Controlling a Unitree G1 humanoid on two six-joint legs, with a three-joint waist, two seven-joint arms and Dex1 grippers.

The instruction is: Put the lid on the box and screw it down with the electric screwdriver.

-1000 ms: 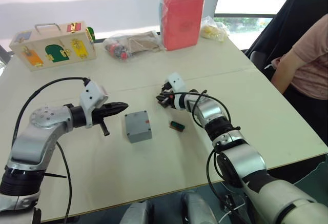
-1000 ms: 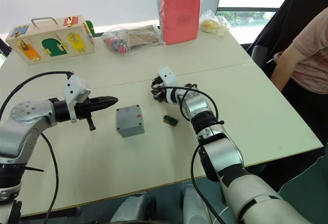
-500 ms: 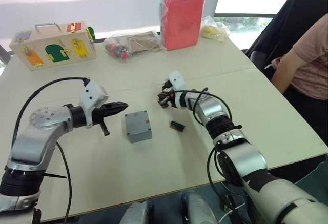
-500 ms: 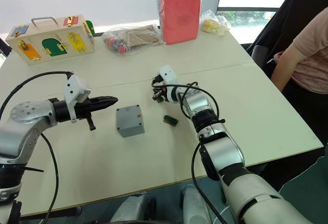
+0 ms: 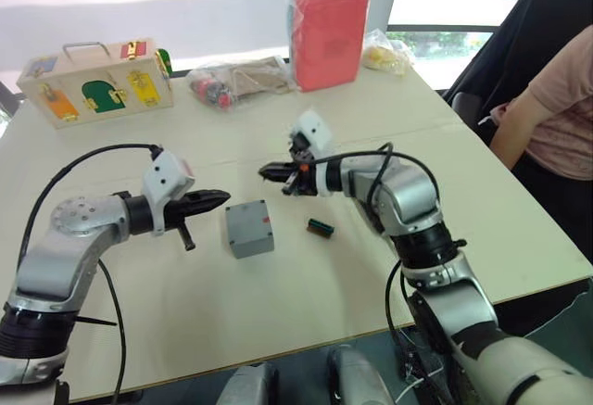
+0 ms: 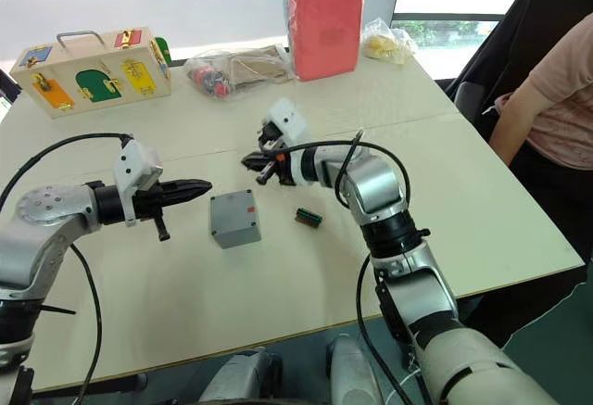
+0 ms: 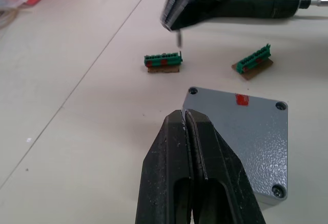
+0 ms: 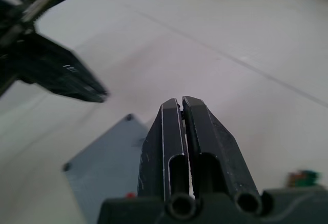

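Observation:
The grey box (image 5: 250, 241) stands mid-table with the lid (image 5: 247, 222) on it; the lid bears a small red mark and corner holes. Just left of it my left gripper (image 5: 211, 201) hovers, shut and empty, pointing at the box. My right gripper (image 5: 266, 171) is shut and hangs above the table behind the box, pointing left. In the left wrist view a thin grey pin (image 7: 178, 38) hangs under its tips; whether it is held I cannot tell. The electric screwdriver (image 7: 256, 8) lies beyond the right gripper, partly hidden by it.
Two small green connectors (image 7: 163, 62) (image 7: 251, 62) lie on the table near the box. At the back stand a wooden latch box (image 5: 97, 81), bagged parts (image 5: 241, 79) and a red-pink case (image 5: 329, 34). A person (image 5: 556, 99) sits at the right.
My right gripper has lifted off the table and swung left, toward the space behind the box. The left arm and the box have stayed put.

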